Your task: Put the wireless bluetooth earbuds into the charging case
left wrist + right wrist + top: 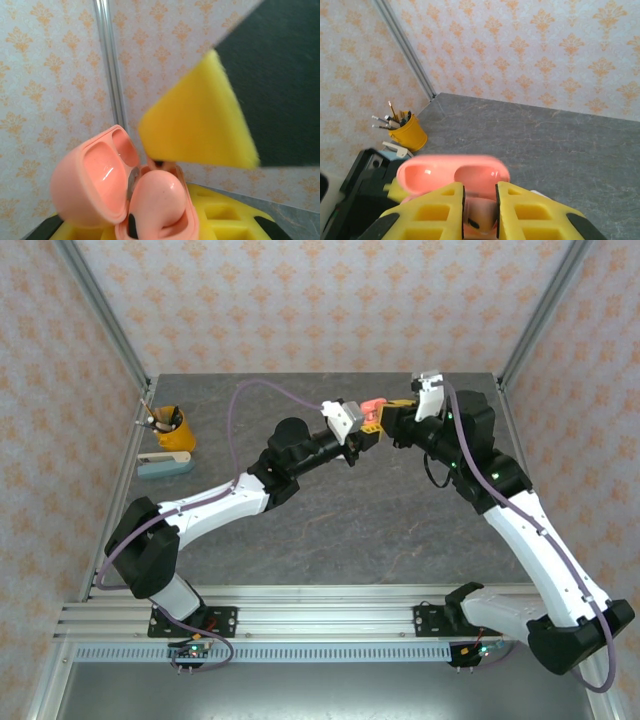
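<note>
Free room and obstacles. The grey table [350, 540] lies open between the two arms and toward the front. At rear centre the left gripper [368, 423] and right gripper [393, 412] meet at a pink case [371, 406], barring passage. A yellow cup [172, 430] of tools and a flat blue object [165, 464] occupy the left edge, well apart from the arms.

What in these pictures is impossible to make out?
Top view: the pink case is too small to show its contents.
Left wrist view: the bottom edge cuts off the case's base; a blurred yellow finger hides whatever is behind it.
Right wrist view: whatever sits inside the right claw is blurred.
</note>
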`<state>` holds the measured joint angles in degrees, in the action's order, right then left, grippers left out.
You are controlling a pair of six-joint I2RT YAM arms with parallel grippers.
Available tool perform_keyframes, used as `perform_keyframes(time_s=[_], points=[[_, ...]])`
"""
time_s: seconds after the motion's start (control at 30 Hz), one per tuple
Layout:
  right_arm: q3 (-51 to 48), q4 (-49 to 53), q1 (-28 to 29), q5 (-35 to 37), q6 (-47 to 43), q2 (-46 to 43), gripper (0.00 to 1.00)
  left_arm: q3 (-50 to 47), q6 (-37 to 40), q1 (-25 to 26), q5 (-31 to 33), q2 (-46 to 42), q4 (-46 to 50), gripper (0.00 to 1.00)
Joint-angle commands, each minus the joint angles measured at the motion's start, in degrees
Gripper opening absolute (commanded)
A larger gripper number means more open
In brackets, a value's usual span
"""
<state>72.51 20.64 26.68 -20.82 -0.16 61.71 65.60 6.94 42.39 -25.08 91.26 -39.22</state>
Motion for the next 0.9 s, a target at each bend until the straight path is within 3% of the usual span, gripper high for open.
perform_keyframes(time_s=[0.0, 0.2, 0.43, 0.7, 0.87], points=[[-1.7, 0.0, 1.1, -2.4, -2.2, -1.0, 0.2, 2.4, -1.0, 0.2, 1.6, -1.0, -4.2, 0.0], [-1.6, 0.4, 1.4, -2.2, -2.3, -0.3, 0.23, 2.8, -1.5, 0.2, 1.4, -0.7, -4.3, 0.0], [0.6, 0.8, 1.4, 2.4, -0.1, 0.2, 0.41, 2.2, -1.6, 0.2, 1.2, -0.8, -4.2, 0.0], [4.5, 0.2, 0.7, 5.0, 4.5, -0.7, 0.68, 0.5, -1.6, 0.2, 1.4, -1.1, -4.8, 0.0], [6.3, -1.4, -0.5, 5.7, 9.0, -2.5, 0.73, -0.9, -1.2, 0.2, 1.8, -1.4, -5.2, 0.0]])
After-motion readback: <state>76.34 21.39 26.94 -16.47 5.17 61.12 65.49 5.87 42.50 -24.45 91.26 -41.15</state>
